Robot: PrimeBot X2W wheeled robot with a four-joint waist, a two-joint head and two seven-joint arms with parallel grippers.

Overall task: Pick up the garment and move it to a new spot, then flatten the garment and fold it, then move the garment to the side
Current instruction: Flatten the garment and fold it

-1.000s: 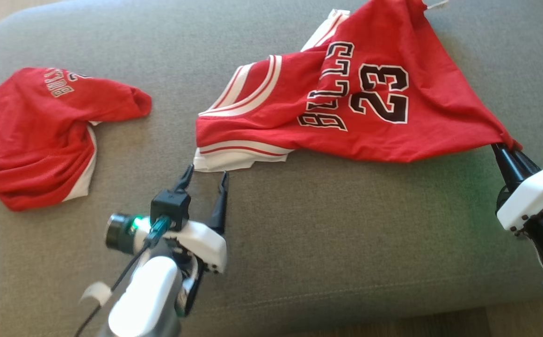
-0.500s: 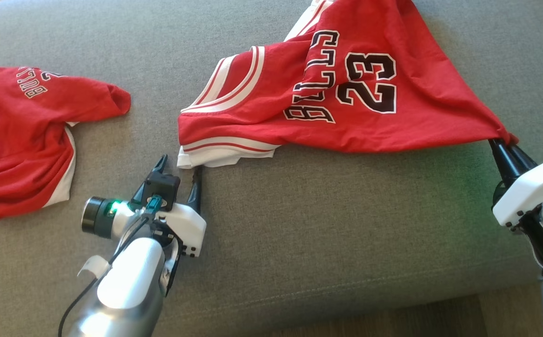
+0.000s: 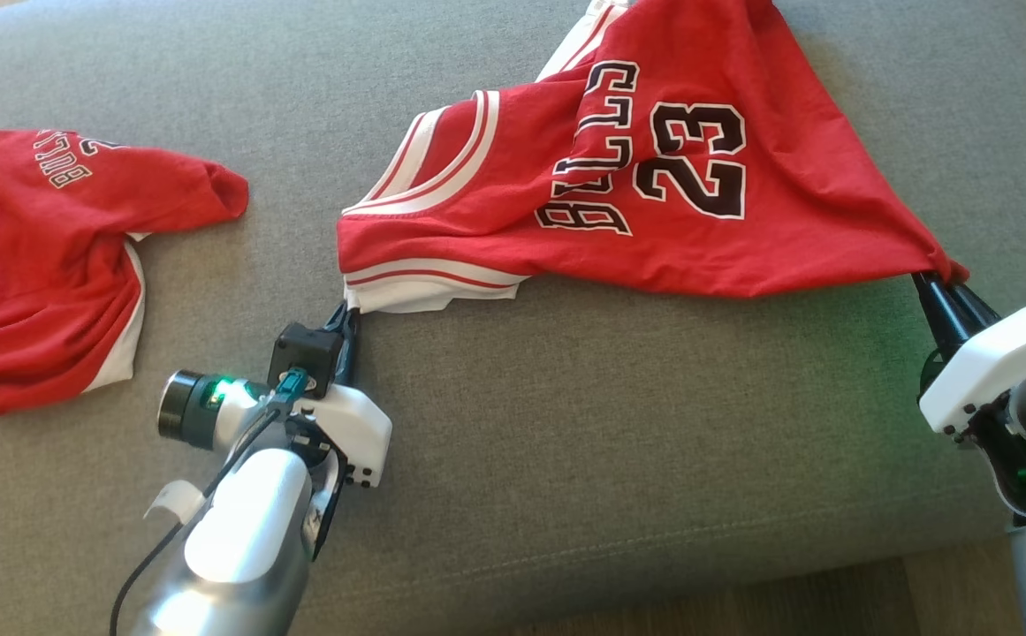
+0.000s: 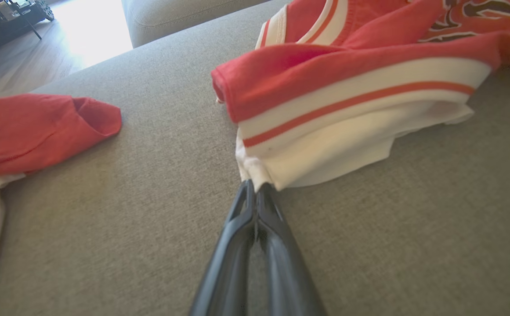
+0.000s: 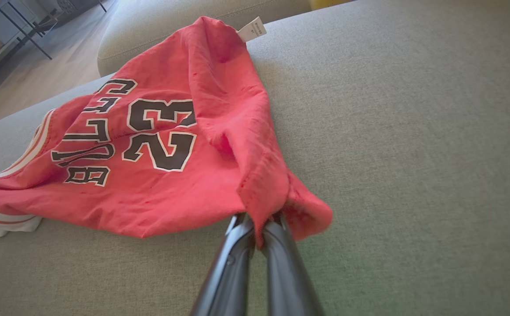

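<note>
Red jersey (image 3: 654, 194) held at 2 corners on the grey cushion (image 3: 566, 424)
Head: wood floor (image 3: 937, 592) past the cushion's front edge; the "23" jersey lies across its right half. Left wrist: my left gripper (image 4: 255, 186) pinches the white hem. Right wrist: my right gripper (image 5: 258, 221) clamps a red corner.

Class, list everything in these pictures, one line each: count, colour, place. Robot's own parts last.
number 23 jersey: one, red with white trim, stretched across the cushion's right half
second garment: one, red with white trim, crumpled at the cushion's left end
label: one, white, at the jersey's far edge
cushion: one, grey, under both garments
floor: one, brown wood, beside the cushion
left gripper: one, dark fingers, shut on the jersey's white corner
right gripper: one, dark fingers, shut on the jersey's red corner
</note>
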